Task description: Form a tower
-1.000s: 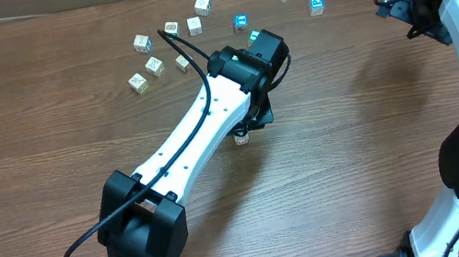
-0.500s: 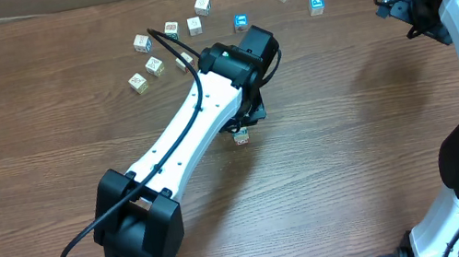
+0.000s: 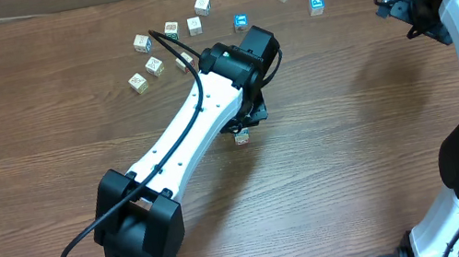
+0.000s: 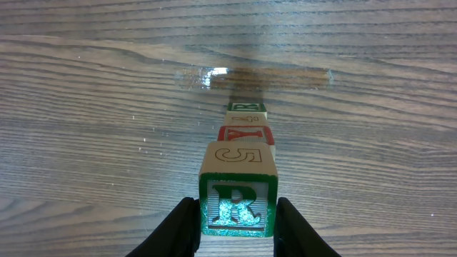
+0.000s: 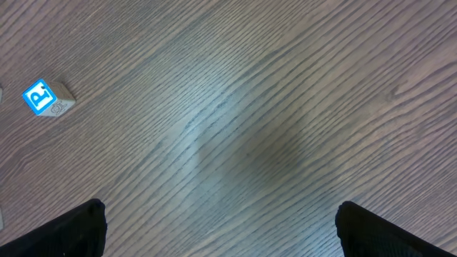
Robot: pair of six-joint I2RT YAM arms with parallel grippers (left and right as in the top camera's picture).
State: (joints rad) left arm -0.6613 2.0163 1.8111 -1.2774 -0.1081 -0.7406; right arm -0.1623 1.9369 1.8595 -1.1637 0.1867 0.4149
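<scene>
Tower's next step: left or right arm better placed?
Left, likely. The left gripper is shut on the green R cube atop the tower, so it only needs to release. The right gripper hangs open over bare table, near a blue cube.

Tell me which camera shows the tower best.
Left wrist: the tower stands centred, cubes stacked, left gripper clasping its top R cube. Overhead shows only a bit beneath that arm; right wrist shows none of it.
</scene>
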